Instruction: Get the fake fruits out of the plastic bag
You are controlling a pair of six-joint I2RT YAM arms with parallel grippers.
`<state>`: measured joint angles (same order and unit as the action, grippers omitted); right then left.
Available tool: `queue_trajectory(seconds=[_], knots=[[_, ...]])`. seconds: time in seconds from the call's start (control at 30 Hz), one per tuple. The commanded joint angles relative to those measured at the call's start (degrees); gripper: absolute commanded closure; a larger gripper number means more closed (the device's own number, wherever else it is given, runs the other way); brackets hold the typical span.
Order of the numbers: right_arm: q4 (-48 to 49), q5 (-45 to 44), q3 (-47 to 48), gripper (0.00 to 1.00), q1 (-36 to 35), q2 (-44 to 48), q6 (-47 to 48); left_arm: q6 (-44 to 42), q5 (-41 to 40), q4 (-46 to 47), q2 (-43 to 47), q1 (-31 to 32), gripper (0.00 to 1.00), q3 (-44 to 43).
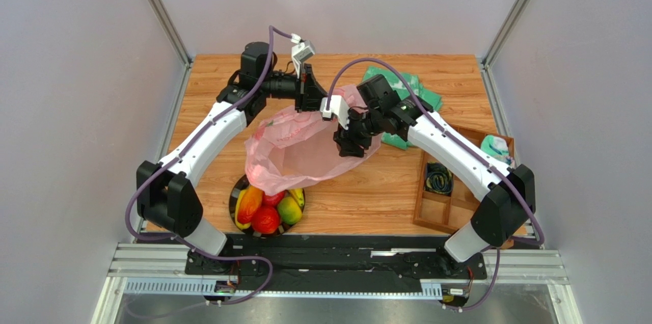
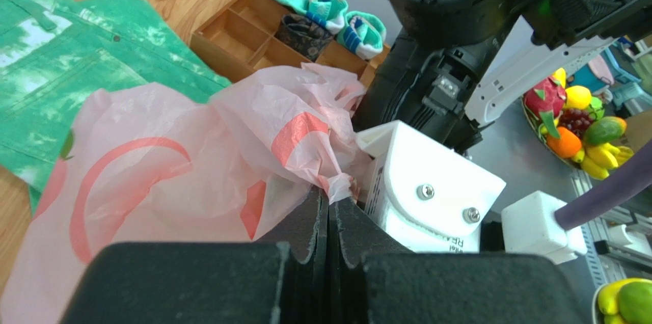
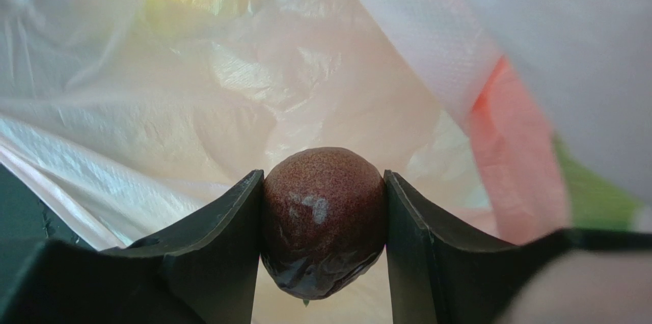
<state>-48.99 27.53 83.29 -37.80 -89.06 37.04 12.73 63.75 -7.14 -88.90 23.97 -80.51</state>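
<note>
Pink plastic bag (image 1: 302, 152) hangs mid-table between both arms. Left gripper (image 2: 329, 213) pinched together on its crumpled rim, far side. Right gripper (image 3: 323, 180) inside the bag, clamped on dark plum (image 3: 323, 221). Plum round, no long axis. Way out probably lies back toward the right arm.

Left arm (image 1: 210, 133): jaws pressed together; right arm (image 1: 451, 148): jaws apart (mid-grip), both bent inward.

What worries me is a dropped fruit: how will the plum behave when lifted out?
The plum looks round and glossy, so it may slip, or roll once set down. It shows no dent in the right tool's grip, so it is probably stiff, not fragile.
</note>
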Motion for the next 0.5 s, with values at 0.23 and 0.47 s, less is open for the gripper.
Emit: queue_trajectory(seconds=[0.23, 0.47], knots=[[5.7, -3.4, 2.8, 0.77, 3.4, -0.7, -8.3, 12.8, 4.3, 15.3, 6.9, -5.4, 1.00, 7.2], [-2.2, -2.0, 3.5, 0.76, -0.2, -3.6, 0.8, 19.0, 3.2, 21.5, 4.4, -5.5, 1.00, 5.6]])
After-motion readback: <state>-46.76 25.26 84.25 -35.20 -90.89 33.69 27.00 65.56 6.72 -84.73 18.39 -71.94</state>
